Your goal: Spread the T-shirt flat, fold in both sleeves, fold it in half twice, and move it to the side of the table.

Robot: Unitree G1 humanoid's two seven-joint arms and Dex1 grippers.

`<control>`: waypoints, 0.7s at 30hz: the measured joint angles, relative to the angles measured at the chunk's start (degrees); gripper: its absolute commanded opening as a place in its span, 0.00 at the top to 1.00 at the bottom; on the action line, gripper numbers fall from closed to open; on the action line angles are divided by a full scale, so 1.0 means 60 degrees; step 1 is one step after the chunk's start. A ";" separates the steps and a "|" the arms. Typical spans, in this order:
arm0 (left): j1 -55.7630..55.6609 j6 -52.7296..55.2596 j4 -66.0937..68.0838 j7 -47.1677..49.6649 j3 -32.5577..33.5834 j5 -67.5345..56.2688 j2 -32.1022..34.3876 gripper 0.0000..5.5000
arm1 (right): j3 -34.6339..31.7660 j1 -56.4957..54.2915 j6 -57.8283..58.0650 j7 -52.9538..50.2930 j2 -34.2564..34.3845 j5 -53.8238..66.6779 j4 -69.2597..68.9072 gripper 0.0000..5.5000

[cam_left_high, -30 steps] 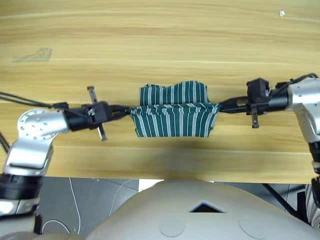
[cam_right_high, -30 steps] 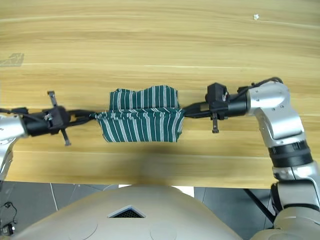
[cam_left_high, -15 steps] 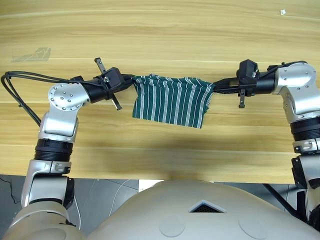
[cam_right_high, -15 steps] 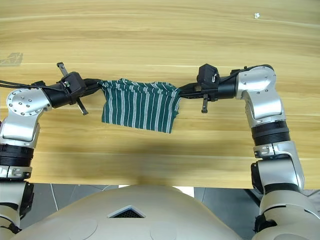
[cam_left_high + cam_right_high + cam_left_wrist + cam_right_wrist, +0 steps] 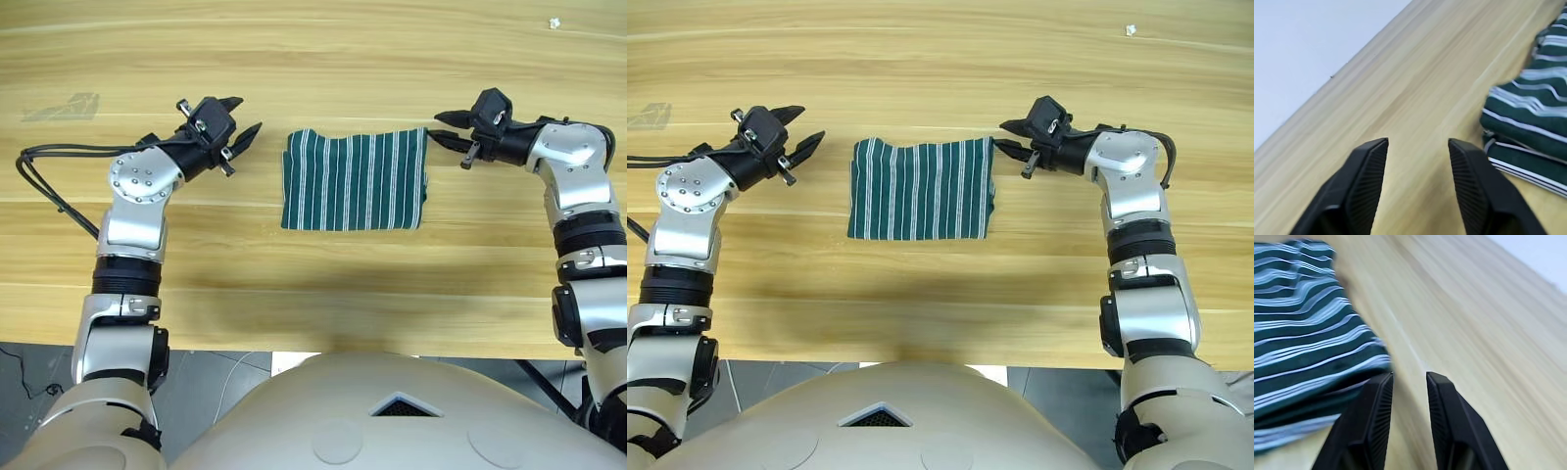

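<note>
The T-shirt [image 5: 355,179], dark green with white stripes, lies folded into a compact rectangle flat on the wooden table [image 5: 313,59]. My left gripper [image 5: 245,116] is open a short way off the shirt's far left corner, with nothing between its fingers [image 5: 1369,166]. My right gripper [image 5: 438,128] is open right beside the shirt's far right corner, also holding nothing. The left wrist view has the shirt's layered edge [image 5: 1533,122] off to one side. In the right wrist view the striped cloth [image 5: 1303,333] lies just beside one finger [image 5: 1378,396].
A grey tape mark [image 5: 64,108] sits on the table at the far left. A small white scrap [image 5: 554,24] lies at the far right. The table's near edge [image 5: 313,348] runs just in front of the robot. Bare wood lies on every side of the shirt.
Both grippers carried the hanging shirt away from the robot and laid it down. They have let go and now stand open beside its far corners.
</note>
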 measured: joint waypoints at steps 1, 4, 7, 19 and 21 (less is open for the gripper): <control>0.0175 -0.0055 -0.0007 0.0062 0.0003 -0.0005 -0.0144 0.48 | 0.0001 -0.0026 -0.0193 -0.0133 0.0026 -0.0140 0.0146 0.77; 0.0304 -0.0285 -0.0030 0.0470 0.0072 0.0004 -0.0390 0.37 | 0.0066 -0.0066 -0.0919 -0.1089 0.0117 -0.0846 0.0514 0.77; 0.0462 -0.0513 -0.0122 0.1363 0.0532 -0.0005 -0.0716 0.34 | 0.0281 -0.0162 -0.1618 -0.2399 0.0019 -0.1931 0.0904 0.77; 0.1123 -0.1562 -0.0485 0.4821 0.1975 -0.0073 -0.2807 0.34 | 0.0724 0.1307 -0.2725 -0.0638 0.2526 0.0200 -0.1052 0.77; 0.1224 -0.1569 -0.0487 0.4807 0.1965 -0.0216 -0.2941 0.34 | 0.0853 0.1197 -0.2677 -0.0739 0.2827 0.0046 -0.0528 0.77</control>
